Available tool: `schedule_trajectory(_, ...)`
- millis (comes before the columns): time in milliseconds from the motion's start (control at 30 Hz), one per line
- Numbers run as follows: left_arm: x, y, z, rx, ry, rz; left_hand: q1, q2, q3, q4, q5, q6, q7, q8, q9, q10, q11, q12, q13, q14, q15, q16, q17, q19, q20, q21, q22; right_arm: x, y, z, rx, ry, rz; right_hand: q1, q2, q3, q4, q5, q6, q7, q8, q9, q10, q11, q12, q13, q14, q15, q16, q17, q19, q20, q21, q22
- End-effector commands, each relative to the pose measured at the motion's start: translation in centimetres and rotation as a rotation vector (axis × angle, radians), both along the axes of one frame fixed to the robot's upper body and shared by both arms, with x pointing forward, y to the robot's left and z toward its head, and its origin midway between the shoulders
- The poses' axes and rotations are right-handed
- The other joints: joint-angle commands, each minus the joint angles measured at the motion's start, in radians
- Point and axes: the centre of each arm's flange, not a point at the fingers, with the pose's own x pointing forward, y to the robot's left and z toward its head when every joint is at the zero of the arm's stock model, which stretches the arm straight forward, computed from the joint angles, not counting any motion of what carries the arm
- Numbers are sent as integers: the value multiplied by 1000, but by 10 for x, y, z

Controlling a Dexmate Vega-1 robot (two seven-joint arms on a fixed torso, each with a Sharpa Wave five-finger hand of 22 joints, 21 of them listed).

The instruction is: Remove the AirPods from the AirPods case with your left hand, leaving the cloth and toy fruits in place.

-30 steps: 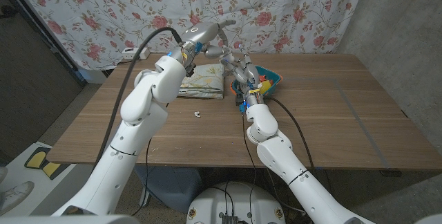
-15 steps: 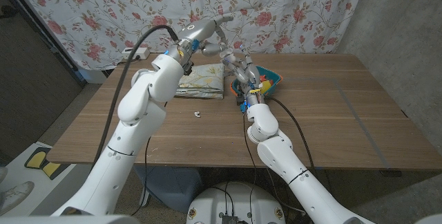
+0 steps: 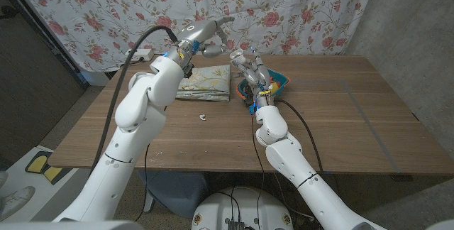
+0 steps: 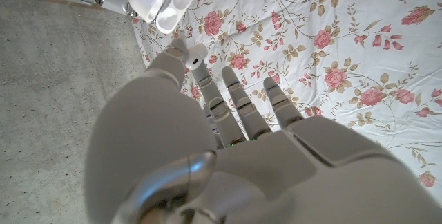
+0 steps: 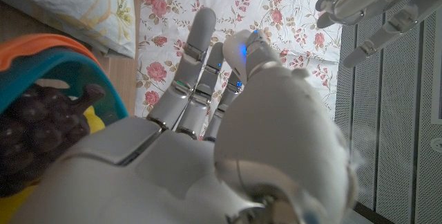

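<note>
The left hand [image 3: 207,33] is raised above the far part of the brown wooden bench [image 3: 340,123], in front of the flowered curtain [image 3: 298,10]. In the left wrist view this hand [image 4: 228,134] pinches a small white AirPod [image 4: 194,57] between the thumb and one finger, while its other fingers [image 4: 276,99] are stretched out and a little apart.

The right hand [image 3: 250,70] is lifted beside it. In the left wrist view it holds the white open AirPods case [image 4: 168,6], and the AirPod is just beside the case but apart from it. In the right wrist view the fingers [image 5: 190,58] of the right hand [image 5: 207,134] point up, close together around the case, which is hidden there.

Another small white AirPod [image 3: 203,117] lies on the bench, nearer to the robot. A folded pale cloth with flower print [image 3: 206,83] lies under the left hand. Beside it, to the right, stands a blue bowl with orange rim [image 3: 281,82] that holds toy fruits [image 5: 41,124], among them dark grapes.
</note>
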Motion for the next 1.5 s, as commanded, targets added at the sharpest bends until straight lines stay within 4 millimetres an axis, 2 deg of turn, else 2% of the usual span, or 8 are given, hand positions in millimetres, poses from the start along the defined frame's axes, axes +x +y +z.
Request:
schedule_trajectory(33,-3,13,-12,-32,19,30,15,6,-3,1,-4,-7,-1,-3,3,7,-6,11,0,39,-31,6,4,8,2,5,6,-1,-12,1,22,-2,-24,-1,8,-2,1,6,3,-2,1,3,57,-47,6,3,90,-187,-3,3,-189,-121,4,2)
schedule_trajectory(467,-8,24,-28,-76,22,57,19,6,-4,2,-4,-6,-2,-1,3,8,-6,15,0,40,-31,4,6,7,2,4,6,-5,-21,3,41,-15,-46,-1,7,-2,0,6,2,-4,1,3,55,-47,5,3,91,-187,-3,3,-191,-121,8,2)
schedule_trajectory(1133,6,36,-54,-138,83,99,22,6,-7,5,-4,-7,0,-1,3,4,-5,17,-4,39,-30,1,8,6,3,4,6,-11,-33,5,63,-6,-63,-1,7,-2,0,7,4,-3,1,3,57,-47,6,4,92,-187,-4,2,-194,-121,14,2)
schedule_trajectory(1400,11,35,-64,-182,107,74,23,8,-10,8,-4,45,2,19,3,2,-6,21,-5,38,-30,-4,11,5,3,3,6,-20,-45,6,66,-10,-91,-1,7,-2,0,7,4,-3,1,3,57,-47,5,4,92,-187,-4,2,-196,-121,17,2)
schedule_trajectory(1500,12,34,-75,-161,133,117,24,8,-11,8,-3,63,-1,24,4,1,-6,23,-5,38,-29,-5,12,5,4,3,6,-23,-47,6,71,-19,-95,-1,7,-2,0,7,5,-2,1,3,57,-47,5,4,93,-187,-4,2,-196,-121,18,2)
